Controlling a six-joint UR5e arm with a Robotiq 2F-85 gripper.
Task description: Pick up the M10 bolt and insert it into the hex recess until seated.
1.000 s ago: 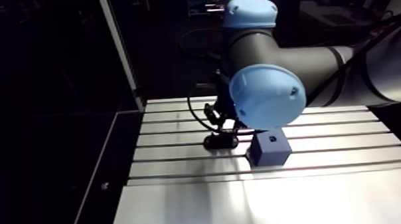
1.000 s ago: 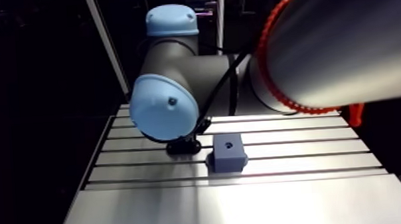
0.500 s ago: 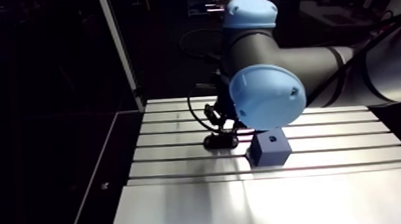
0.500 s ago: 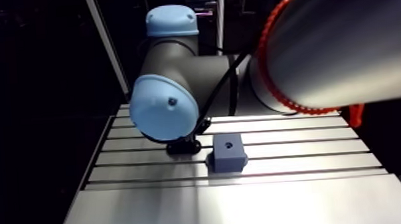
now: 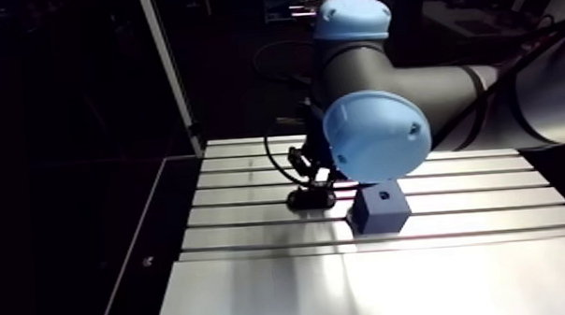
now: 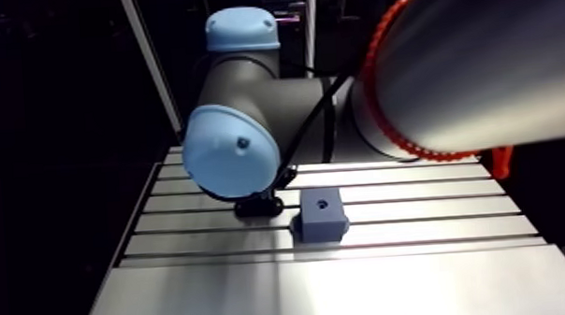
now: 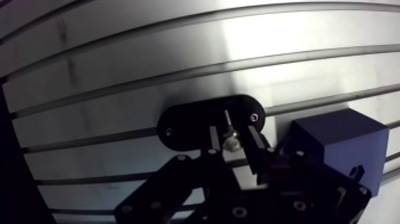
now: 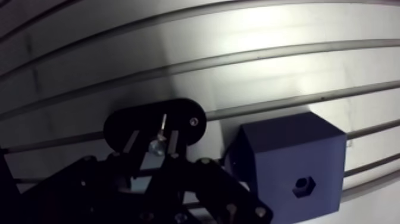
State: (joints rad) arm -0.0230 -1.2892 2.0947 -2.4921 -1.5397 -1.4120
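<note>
A small metal bolt (image 7: 230, 140) stands upright in a black oval holder (image 7: 190, 122) on the slotted table. In the wrist view my gripper (image 7: 232, 133) is down over the holder, its two fingers (image 7: 215, 138) on either side of the bolt with a thin gap showing on each side. Beside the holder sits a dark blue block (image 8: 286, 161) with a hex recess (image 8: 303, 186) in its top face. The arm view shows the holder (image 5: 310, 199) and the block (image 5: 379, 208) close together under the arm's blue joint cap, which hides most of the gripper.
The slotted aluminium table (image 5: 257, 292) has several long grooves running across it under the holder and block. A smooth bright plate lies nearer the camera. A vertical post (image 5: 170, 73) stands at the table's far left corner.
</note>
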